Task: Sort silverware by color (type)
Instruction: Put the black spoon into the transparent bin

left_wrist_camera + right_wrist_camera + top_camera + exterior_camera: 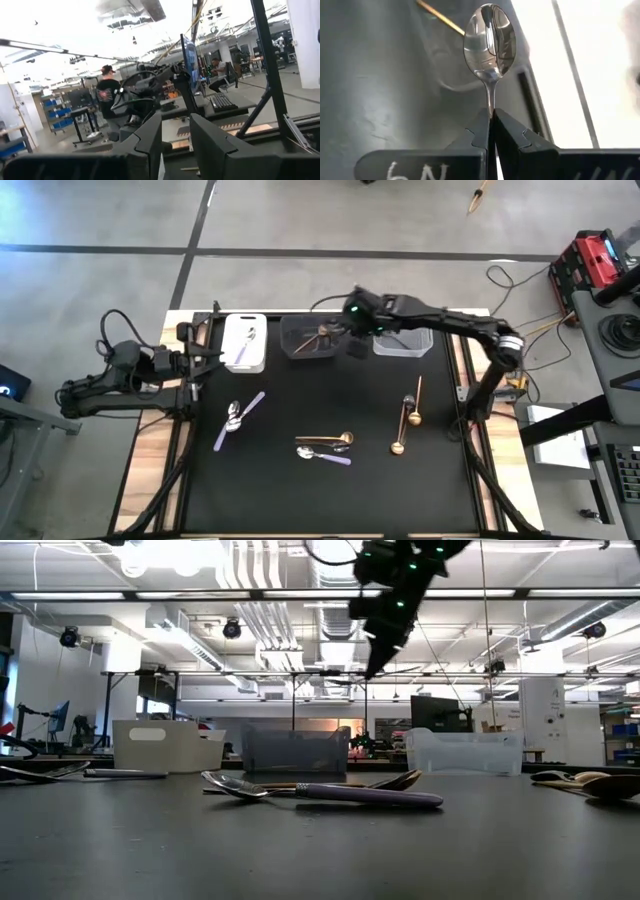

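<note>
Holding a shiny silver spoon (489, 42) by its thin neck, the right gripper (490, 117) hung above the dark bin (315, 337), near that bin's side toward the clear bin (402, 342). Its fingers (479, 131) were shut tight on the spoon, with the bowl sticking out past the tips.

The grip was on a very thin part, so the spoon could have twisted or slipped out. If it had dropped too soon, it might have hit the dark bin's rim and bounced onto the worktop (280, 480). A gold piece (322, 332) already lay in the dark bin, so putting a silver spoon there might have mixed the colors. The spoon belonged in the clear bin next to the dark bin.

The left gripper (212, 360) waited beside the white bin (245, 343), on the side away from the dark bin. Its fingers (150, 137) stood a little apart and held nothing.

More silverware lay on the worktop, well apart from the dark bin: two crossed purple-handled spoons (238, 421), a gold spoon (326, 439) with a silver spoon and another purple-handled spoon (324, 454) just beside it, and two gold spoons (407, 420) with a silver one.

From above, the held spoon was too small to make out. Its handle was hidden between the fingers, so its color could not be told. What lay inside the white bin was hard to name.
</note>
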Action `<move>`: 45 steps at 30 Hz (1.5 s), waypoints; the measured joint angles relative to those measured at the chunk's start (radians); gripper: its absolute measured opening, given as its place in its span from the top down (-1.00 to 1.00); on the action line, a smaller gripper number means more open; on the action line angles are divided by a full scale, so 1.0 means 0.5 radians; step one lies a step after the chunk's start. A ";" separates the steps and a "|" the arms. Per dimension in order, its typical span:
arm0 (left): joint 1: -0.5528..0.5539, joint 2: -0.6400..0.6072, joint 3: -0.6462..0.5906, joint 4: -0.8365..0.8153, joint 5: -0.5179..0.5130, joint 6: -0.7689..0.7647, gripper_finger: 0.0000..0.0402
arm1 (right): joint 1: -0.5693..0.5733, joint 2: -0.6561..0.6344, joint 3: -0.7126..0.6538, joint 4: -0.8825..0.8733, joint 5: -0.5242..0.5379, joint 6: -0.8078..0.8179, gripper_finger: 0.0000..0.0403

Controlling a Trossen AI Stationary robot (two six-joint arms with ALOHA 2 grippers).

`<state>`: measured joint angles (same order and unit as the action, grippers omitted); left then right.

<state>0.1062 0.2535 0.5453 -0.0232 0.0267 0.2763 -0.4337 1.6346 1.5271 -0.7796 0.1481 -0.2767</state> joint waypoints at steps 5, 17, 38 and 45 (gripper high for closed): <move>0.000 0.062 0.000 0.088 -0.021 0.092 0.58 | -0.177 -0.241 -0.323 0.133 -0.051 0.029 0.96; 0.001 0.375 0.000 0.306 -0.196 0.308 0.58 | -0.566 -0.500 -0.791 0.304 -0.155 0.033 0.96; 0.004 0.490 0.025 0.313 -0.342 0.366 0.58 | -0.758 -0.534 -1.085 0.269 -0.136 0.062 0.96; 0.004 0.489 0.025 0.315 -0.342 0.366 0.58 | -0.757 -0.532 -1.110 0.289 -0.133 0.060 0.96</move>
<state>0.1081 0.4980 0.5579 0.1341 -0.1440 0.4595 -0.8124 1.3685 0.9723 -0.6353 0.0814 -0.2466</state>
